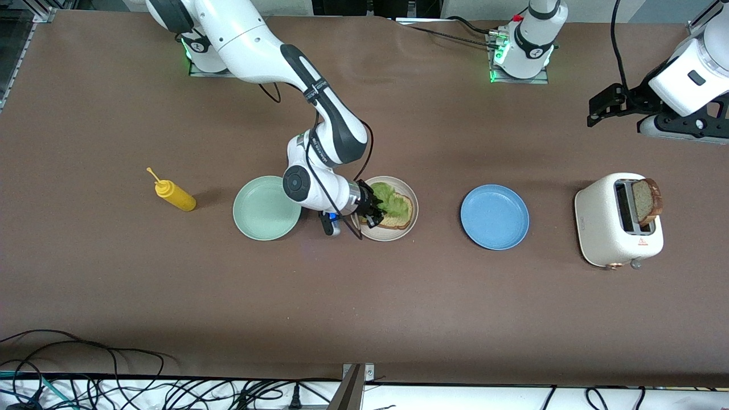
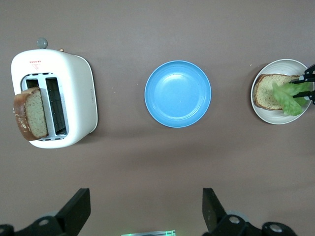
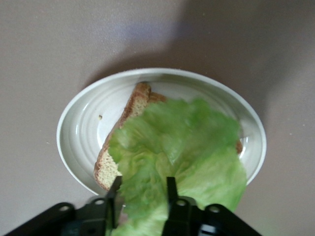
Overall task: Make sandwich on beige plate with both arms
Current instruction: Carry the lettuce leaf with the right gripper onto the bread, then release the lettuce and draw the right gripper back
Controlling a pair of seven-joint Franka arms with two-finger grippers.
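Observation:
The beige plate sits mid-table with one tan bread slice on it and a ruffled green lettuce leaf lying over the slice. My right gripper is low over the plate's edge, opening at the lettuce leaf's edge; the right wrist view shows the gripper, the leaf, the slice and the plate. A second bread slice stands in the toaster. My left gripper waits open and empty, raised at the left arm's end.
A blue plate lies between the beige plate and the toaster. A mint-green plate lies beside the beige plate toward the right arm's end, and a yellow squeeze bottle lies on its side past it. Cables hang along the table's near edge.

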